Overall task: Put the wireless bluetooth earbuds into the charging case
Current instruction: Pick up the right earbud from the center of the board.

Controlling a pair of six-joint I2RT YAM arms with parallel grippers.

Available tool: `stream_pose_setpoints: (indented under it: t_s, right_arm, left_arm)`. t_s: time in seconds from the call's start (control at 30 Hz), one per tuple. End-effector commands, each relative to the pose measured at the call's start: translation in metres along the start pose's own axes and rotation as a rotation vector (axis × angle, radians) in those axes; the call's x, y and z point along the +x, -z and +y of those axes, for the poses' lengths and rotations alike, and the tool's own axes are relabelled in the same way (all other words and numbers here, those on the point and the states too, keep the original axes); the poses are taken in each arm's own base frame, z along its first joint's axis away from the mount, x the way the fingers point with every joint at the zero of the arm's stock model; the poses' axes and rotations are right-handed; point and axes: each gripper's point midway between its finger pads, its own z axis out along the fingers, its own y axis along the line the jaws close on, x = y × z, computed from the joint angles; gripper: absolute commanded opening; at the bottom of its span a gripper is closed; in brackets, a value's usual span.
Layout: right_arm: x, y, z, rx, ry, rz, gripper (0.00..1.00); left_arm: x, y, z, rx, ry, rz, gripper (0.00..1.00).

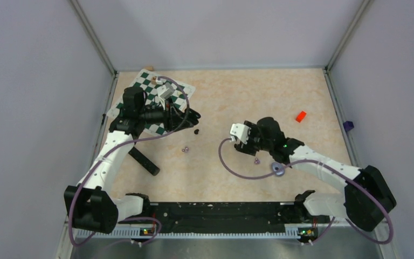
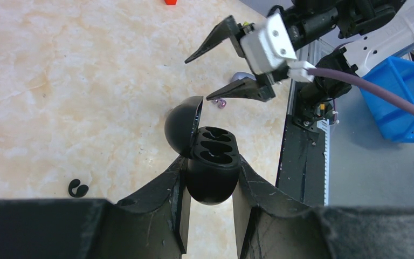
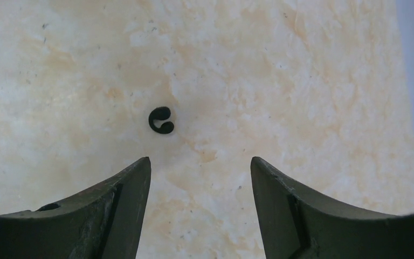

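My left gripper (image 2: 211, 163) is shut on a black charging case (image 2: 213, 172) and holds it above the table with its lid (image 2: 183, 127) open. Its two sockets show as dark hollows. In the top view this gripper (image 1: 193, 115) is by the chessboard's near corner. One black earbud (image 3: 161, 120) lies on the table ahead of my right gripper (image 3: 199, 164), which is open and empty. Two purple earbuds (image 1: 184, 149) (image 1: 256, 161) lie apart on the table. The second black earbud lies on the table near my left gripper.
A green-and-white chessboard (image 1: 152, 94) lies at the back left. A black bar (image 1: 144, 160) lies by my left arm. A purple case (image 1: 276, 169) sits under my right arm. A red block (image 1: 301, 116) lies at the right. Walls enclose the table.
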Motion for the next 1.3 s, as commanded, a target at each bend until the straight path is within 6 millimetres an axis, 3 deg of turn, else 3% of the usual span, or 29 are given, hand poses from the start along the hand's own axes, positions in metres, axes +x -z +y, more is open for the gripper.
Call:
stream_pose_setpoints:
  t_s: [0.0, 0.13, 0.23, 0.47, 0.63, 0.77, 1.27]
  right_arm:
    - [-0.023, 0.018, -0.002, 0.044, 0.31, -0.19, 0.68]
    - [-0.02, 0.02, 0.012, 0.049, 0.444, -0.259, 0.64]
    - [-0.012, 0.013, 0.02, 0.009, 0.468, -0.247, 0.56]
    - [0.004, -0.004, 0.027, -0.011, 0.547, -0.216, 0.49]
    - [0.009, -0.015, 0.036, -0.089, 0.547, -0.194, 0.42]
    - [0.011, -0.021, 0.045, -0.151, 0.517, -0.197, 0.29]
    - [0.027, -0.047, 0.059, -0.188, 0.507, -0.132, 0.32]
  left_arm:
    - [-0.004, 0.0, 0.001, 0.008, -0.026, -0.017, 0.0]
    - [-0.004, 0.0, 0.001, 0.008, -0.024, -0.017, 0.0]
    - [-0.004, 0.0, 0.002, 0.007, -0.02, -0.017, 0.0]
    - [-0.004, 0.0, 0.002, 0.01, -0.019, -0.018, 0.0]
    - [-0.004, 0.0, 0.001, 0.01, -0.017, -0.018, 0.0]
    - [-0.005, 0.0, 0.001, 0.011, -0.018, -0.018, 0.0]
    - [-0.005, -0.001, 0.001, 0.015, -0.017, -0.019, 0.0]
